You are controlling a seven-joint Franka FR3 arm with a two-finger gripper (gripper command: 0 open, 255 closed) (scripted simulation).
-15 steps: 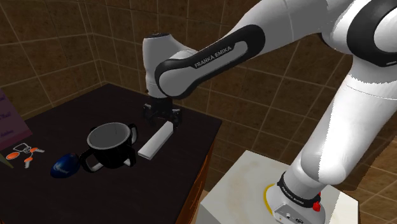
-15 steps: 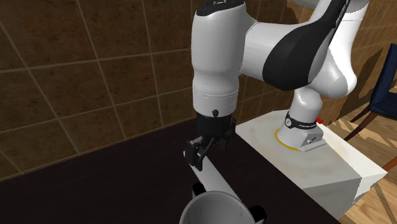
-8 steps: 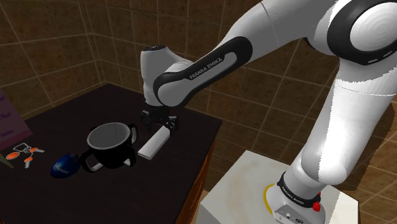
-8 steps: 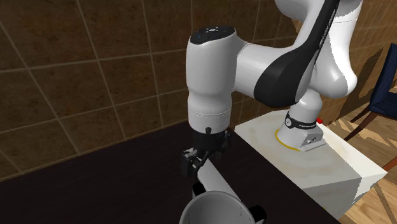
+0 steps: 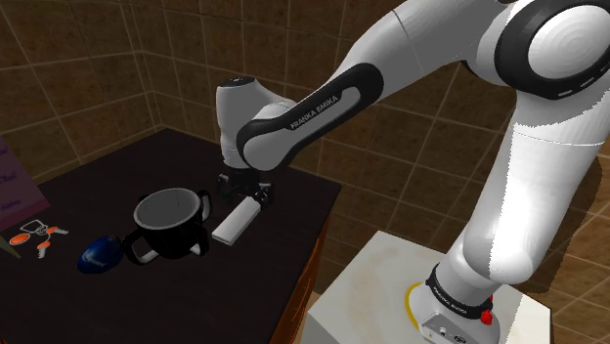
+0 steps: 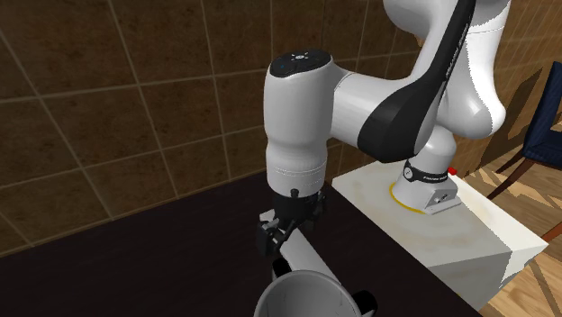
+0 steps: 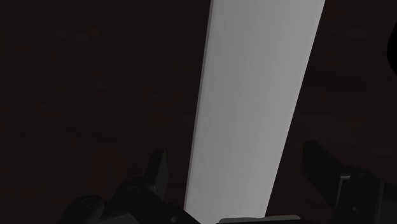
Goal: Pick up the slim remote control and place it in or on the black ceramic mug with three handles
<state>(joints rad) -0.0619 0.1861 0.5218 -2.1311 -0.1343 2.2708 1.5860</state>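
The slim remote (image 5: 233,224) is a plain white flat bar lying on the dark table (image 5: 98,186), just beside the mug on the shoulder view's right. The black mug (image 5: 171,223) stands upright with a pale inside and handles sticking out. My gripper (image 5: 245,195) is low over the remote's far end. In the wrist view the remote (image 7: 254,108) runs between my open gripper (image 7: 236,162), and the fingers (image 7: 327,168) stand apart from its sides with a gap on each. In the second exterior view the gripper (image 6: 286,241) hangs just behind the mug (image 6: 304,295).
A blue rounded object (image 5: 101,254) lies by the mug on the shoulder view's left. Further left are small orange and white pieces (image 5: 39,237) and a purple card (image 5: 12,191). The table's edge (image 5: 313,254) drops off near the white stand (image 5: 430,303).
The gripper has come down over the remote's far end, staying open. The remote and mug have not moved.
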